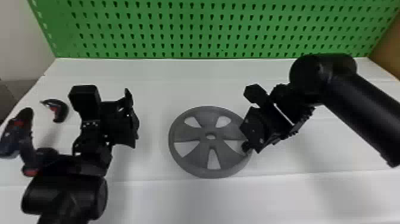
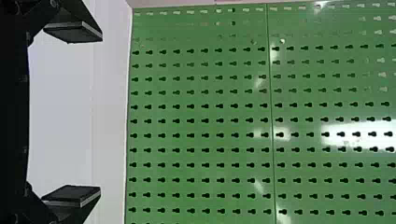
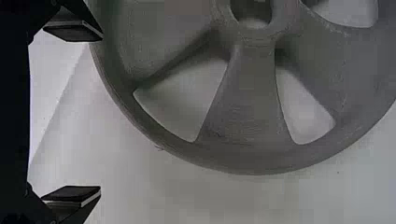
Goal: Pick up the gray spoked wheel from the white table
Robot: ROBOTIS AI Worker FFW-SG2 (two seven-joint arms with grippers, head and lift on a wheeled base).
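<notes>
Wheel, gray, round and spoked (image 1: 194,135), lies flat on the white table (image 1: 148,166) while we hold our black, flat-fingered right gripper (image 1: 249,139) spread open near its rim and our matching left gripper (image 1: 133,119), also open, well apart.

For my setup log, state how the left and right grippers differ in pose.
The left gripper is left of the gray spoked wheel; the right gripper is by its right edge. The left gripper faces the green pegboard, while the right gripper faces the wheel. Both are open and empty.
</notes>
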